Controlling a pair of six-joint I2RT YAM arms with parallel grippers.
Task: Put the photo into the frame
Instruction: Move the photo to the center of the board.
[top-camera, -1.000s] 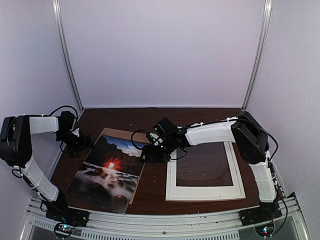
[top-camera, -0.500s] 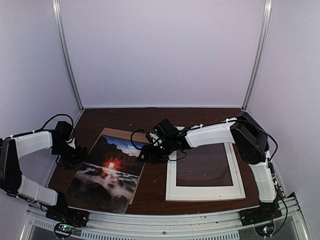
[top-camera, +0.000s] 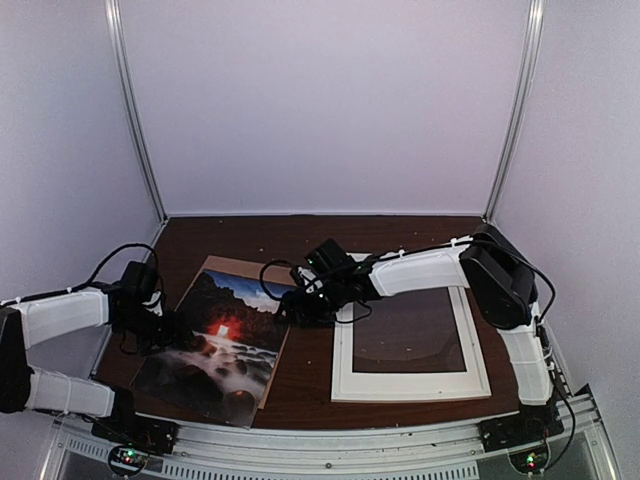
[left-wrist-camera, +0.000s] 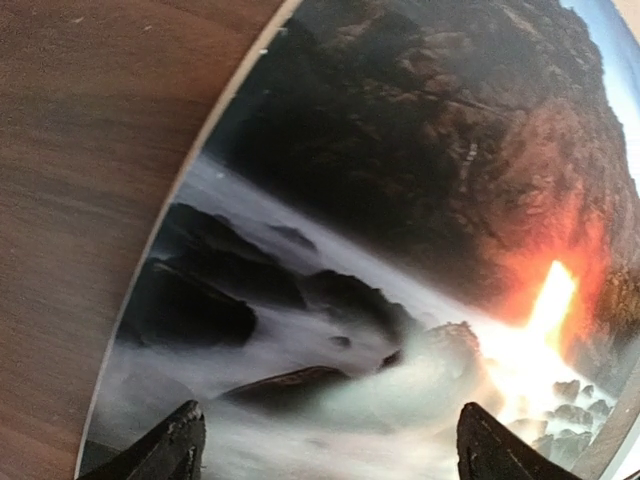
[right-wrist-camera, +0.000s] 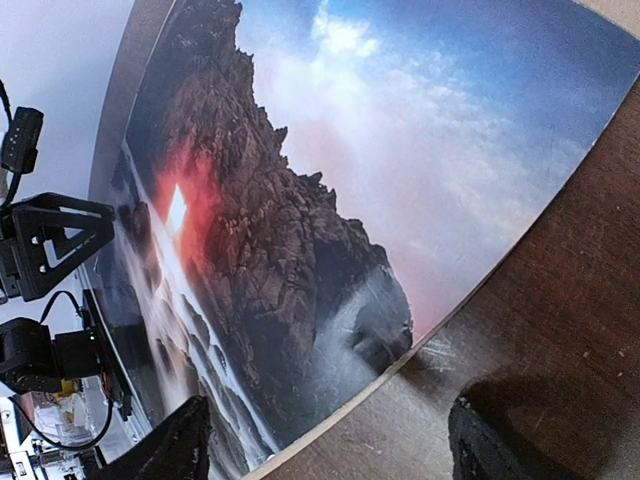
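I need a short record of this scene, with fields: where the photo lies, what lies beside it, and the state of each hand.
photo: flat on the left half of the table, picture side up, on a brown board that shows at its far edge
white card mat: flat to the right of the photo, apart from it, table visible through its window
left hand: open, low over the photo near its left edge, holding nothing
right hand: open, straddling the photo's right edge, holding nothing

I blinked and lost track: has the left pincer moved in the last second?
Yes. The left pincer has swung nearer, from beside the photo's far-left corner to over its left edge.
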